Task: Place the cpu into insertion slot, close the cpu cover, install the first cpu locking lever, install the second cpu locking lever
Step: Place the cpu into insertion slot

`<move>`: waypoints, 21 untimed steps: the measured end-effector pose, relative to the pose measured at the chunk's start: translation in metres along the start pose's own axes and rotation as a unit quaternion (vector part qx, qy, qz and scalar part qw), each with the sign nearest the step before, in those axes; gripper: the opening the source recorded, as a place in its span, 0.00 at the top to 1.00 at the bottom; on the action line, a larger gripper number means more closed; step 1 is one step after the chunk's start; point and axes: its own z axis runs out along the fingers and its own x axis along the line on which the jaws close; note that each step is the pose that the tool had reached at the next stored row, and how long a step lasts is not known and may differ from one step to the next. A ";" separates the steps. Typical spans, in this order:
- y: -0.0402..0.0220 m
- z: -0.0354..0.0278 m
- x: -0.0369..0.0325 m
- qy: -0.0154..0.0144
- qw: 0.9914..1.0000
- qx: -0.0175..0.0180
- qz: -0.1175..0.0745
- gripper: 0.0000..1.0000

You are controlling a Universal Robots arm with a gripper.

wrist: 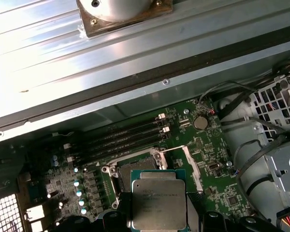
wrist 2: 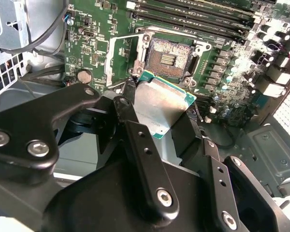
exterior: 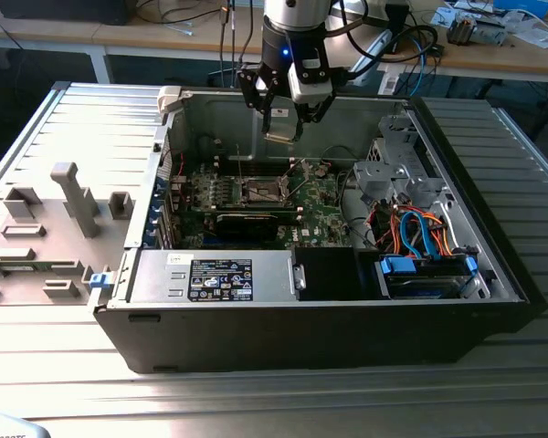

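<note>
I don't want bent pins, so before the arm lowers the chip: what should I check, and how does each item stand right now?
1. Grip on the cpu: ok. The gripper is shut on it, fingers on opposite edges.
2. Insertion slot bare: ok. Nothing lies on its contacts.
3. Cpu cover out of the way: ok. It seems swung open beside the slot.
4. Cpu lined up with the slot: cannot tell. In the exterior view it hangs well above the motherboard.
5. Cpu held level: cannot tell.
</note>
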 end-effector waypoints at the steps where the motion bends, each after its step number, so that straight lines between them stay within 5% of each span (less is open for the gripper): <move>1: 0.0000 0.0000 0.0000 0.000 1.000 0.000 0.001 0.46; 21: 0.0000 0.0001 0.0000 -0.001 1.000 0.000 0.008 0.46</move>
